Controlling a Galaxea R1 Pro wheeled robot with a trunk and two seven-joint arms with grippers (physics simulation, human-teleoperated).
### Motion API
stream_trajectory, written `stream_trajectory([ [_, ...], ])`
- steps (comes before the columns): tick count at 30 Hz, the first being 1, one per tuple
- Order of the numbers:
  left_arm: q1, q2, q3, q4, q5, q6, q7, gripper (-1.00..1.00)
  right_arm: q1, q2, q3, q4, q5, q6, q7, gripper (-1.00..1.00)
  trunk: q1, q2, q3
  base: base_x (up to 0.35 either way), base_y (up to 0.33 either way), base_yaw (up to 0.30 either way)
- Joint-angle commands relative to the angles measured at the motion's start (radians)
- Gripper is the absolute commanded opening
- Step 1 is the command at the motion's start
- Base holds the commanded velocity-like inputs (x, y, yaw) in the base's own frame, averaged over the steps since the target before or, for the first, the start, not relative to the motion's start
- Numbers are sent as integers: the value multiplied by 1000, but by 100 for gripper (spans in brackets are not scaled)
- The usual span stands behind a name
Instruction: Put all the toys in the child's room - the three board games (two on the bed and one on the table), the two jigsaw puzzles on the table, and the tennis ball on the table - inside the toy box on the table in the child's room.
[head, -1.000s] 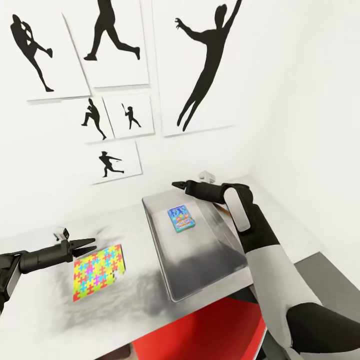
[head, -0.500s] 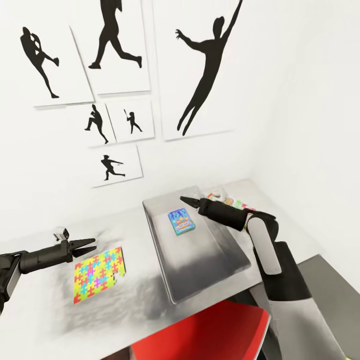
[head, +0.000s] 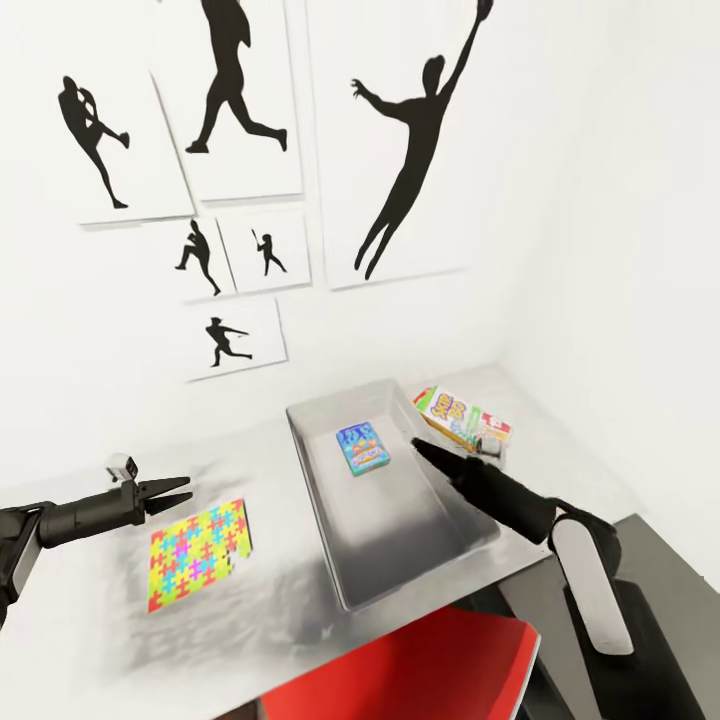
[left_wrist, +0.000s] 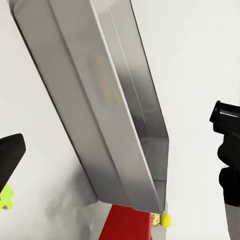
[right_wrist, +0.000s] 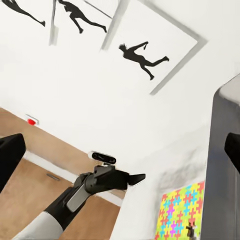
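Beside the toy box (head: 330, 520), the jigsaw puzzle (head: 196, 553) lies flat: thin, probably floppy; grip one edge. Left end effector (head: 172, 493) spread, empty; right end effector (head: 420, 447) indeterminate.

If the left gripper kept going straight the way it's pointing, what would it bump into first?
Probably the toy box: the left gripper points across the table above the jigsaw puzzle toward its near side wall, with nothing between. Depth is uncertain.

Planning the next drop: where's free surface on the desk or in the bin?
Most of the toy box floor is bare; only the blue board game lies at its far end. The table is open between the jigsaw puzzle and the box. Crowded: the far right corner, where a board game sits by the right gripper.
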Motion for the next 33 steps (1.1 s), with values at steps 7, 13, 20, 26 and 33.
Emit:
stream_trajectory([
  [7, -1, -1, -1, 0, -1, 11, -4, 100, 118, -4, -75, -3, -1, -69, 227, 100, 1, -2, 10, 0, 0, 0],
  [13, -1, -1, 0, 0, -1, 11, -4, 100, 199, -4, -97, -4, 0, -147, 314, 100, 1, -2, 20, 0, 0, 0],
  [20, 0, -2, -1, 0, -1, 11, -4, 100, 250, -4, -101, -4, 0, -217, 368, 100, 1, -2, 31, 0, 0, 0],
  [26, 0, -3, -1, -1, -1, 11, -4, 100, 259, -5, -96, -4, 3, -252, 389, 100, 1, -2, 39, 0, 0, 0],
  [33, -1, -3, -1, -1, -1, 11, -4, 100, 261, -22, -102, -4, 5, -268, 396, 100, 1, -2, 42, 0, 0, 0],
])
